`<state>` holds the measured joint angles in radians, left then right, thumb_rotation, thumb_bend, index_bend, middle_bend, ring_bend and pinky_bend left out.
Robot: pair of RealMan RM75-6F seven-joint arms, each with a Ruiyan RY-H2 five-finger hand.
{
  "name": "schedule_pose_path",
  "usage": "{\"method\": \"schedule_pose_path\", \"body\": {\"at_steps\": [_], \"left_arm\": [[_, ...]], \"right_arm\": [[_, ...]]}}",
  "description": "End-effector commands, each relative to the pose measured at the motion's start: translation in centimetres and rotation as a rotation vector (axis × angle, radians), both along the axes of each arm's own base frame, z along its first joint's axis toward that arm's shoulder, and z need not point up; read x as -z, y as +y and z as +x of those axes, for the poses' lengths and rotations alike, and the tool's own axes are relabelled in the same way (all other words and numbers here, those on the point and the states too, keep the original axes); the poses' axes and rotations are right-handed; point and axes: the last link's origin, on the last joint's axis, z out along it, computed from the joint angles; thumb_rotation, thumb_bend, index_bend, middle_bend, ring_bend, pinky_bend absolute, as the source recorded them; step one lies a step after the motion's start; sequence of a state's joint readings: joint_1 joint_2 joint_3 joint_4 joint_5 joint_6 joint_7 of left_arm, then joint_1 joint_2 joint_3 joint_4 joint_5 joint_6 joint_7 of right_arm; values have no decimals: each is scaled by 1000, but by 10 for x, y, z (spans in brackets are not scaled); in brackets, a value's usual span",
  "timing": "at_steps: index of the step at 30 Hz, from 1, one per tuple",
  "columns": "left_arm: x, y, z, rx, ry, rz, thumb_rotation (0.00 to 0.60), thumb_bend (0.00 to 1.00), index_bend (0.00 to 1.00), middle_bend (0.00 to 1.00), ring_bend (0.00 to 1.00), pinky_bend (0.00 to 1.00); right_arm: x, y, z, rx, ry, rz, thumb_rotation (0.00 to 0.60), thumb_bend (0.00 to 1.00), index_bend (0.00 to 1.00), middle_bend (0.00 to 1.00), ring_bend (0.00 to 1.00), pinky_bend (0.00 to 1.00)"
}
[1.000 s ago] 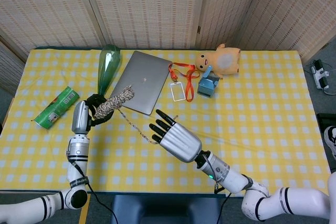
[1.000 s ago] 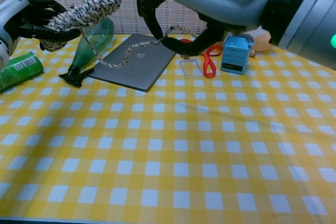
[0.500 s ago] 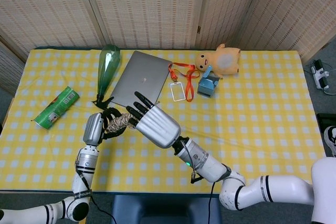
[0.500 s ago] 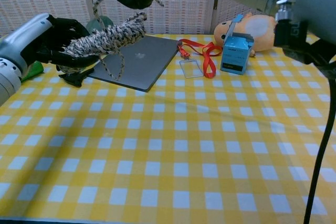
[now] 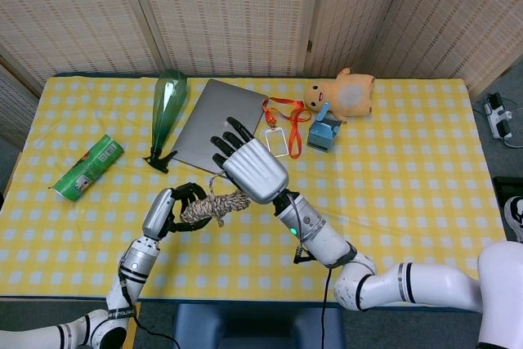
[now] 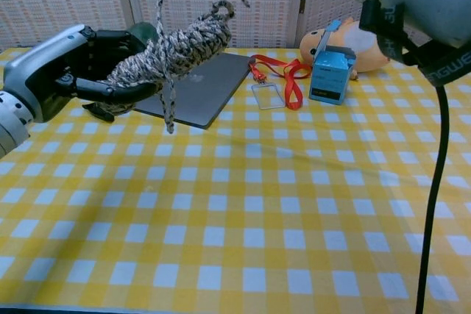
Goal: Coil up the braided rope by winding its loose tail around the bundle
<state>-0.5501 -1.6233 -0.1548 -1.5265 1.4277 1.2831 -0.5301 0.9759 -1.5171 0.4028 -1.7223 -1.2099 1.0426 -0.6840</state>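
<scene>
Left hand (image 6: 62, 64) grips braided rope bundle (image 6: 173, 49) above table's front-left area; right hand (image 5: 249, 165), fingers spread, pinches loose tail (image 6: 168, 5) overhead.

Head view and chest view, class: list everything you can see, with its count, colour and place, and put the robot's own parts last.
tablecloth: one, yellow and white check, over the table
rope bundle: one, grey-brown braid, held above the near left
laptop: one, grey, shut, far centre-left
bottle: one, green, lying left of the laptop
can: one, green, lying far left
badge: one, clear with orange strap, right of the laptop
box: one, blue, beside the badge
plush toy: one, orange, far edge
left hand: holds the bundle
right hand: over the bundle, pinching the tail
</scene>
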Motion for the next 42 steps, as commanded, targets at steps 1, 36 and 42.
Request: {"method": "schedule_pose_path", "body": {"at_steps": [1,36,42], "left_arm": [[-2,-3,2,42,-86,-103,600,724,850,764,663,794],[-51,27,5,-163,-481,-199,600,726,852,764,660,794],[-52,35,-5,-224,-396,-103,600,726,852,764,659,794]], "right_arm": [[-3,-10,-15,58,-25,8,600,515,682,289,281,122],[54,16,-106,111,73,146,600,515,682,297,279,122],[57,24,-103,94,95,126,600,514,682,297,279,122]]}}
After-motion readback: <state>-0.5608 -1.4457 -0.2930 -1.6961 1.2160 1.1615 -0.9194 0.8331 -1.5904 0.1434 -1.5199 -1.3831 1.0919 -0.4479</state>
